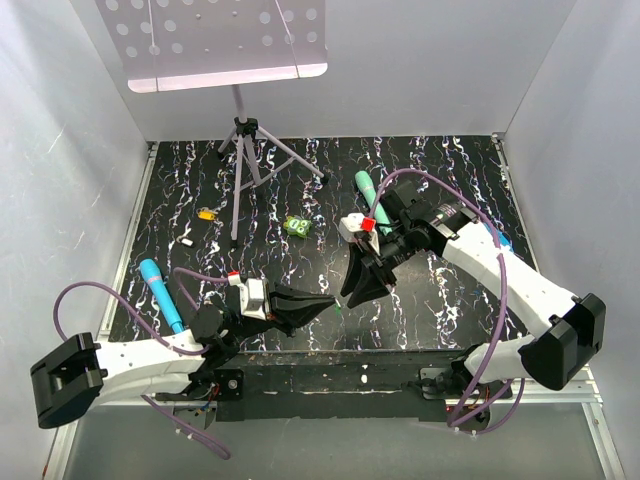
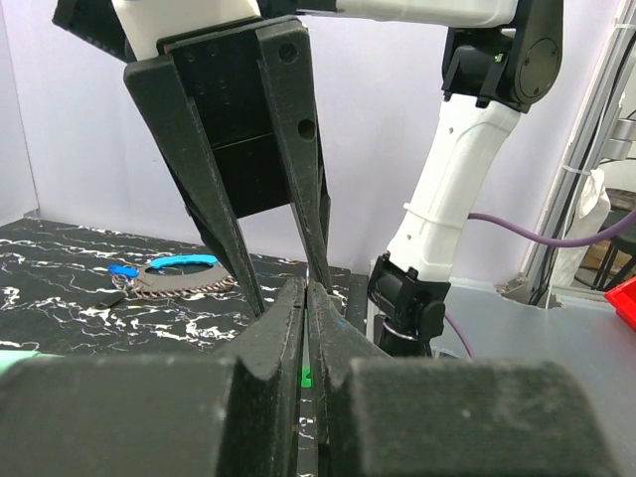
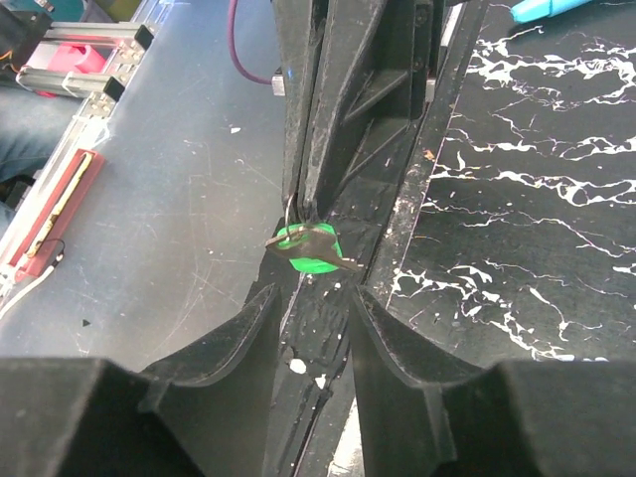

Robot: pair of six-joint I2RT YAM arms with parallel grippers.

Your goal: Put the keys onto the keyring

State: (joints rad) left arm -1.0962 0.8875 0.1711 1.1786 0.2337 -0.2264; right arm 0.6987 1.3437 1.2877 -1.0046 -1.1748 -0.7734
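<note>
1. Surface: a black mat (image 1: pixel 420 300) with white marble veining covers the table. A bare grey table top (image 3: pixel 169 199) shows beyond its edge in the right wrist view.
2. Room: plain white walls (image 1: pixel 60 150) enclose the mat on three sides. A tripod stand (image 1: pixel 243 160) stands at the far left-centre and carries a perforated plate (image 1: pixel 215 35).
3. Left gripper (image 2: pixel 306 293): the fingers are pressed together and pinch the light green key (image 3: pixel 303 253) at their tips, near the front edge of the mat.
4. Light green key: it has a round green plastic head with a dark metal blade lying across it and a thin wire loop at the top.
5. Right gripper (image 3: pixel 313 293): the fingers are spread and point mostly sideways, one on each side of the left gripper's tips and the held key. Contact with the key cannot be confirmed.
6. Yellow-orange key (image 1: pixel 206 213): it lies on the mat at the far left, well apart from both grippers.
7. Keyring (image 2: pixel 179 275): a loop of grey beaded chain with a blue curved clasp lies flat on the mat.
8. Count, left to right: one cyan pen (image 1: pixel 160 293), two keys, one green square object (image 1: pixel 296 227), one teal pen (image 1: pixel 365 187), one keyring.
</note>
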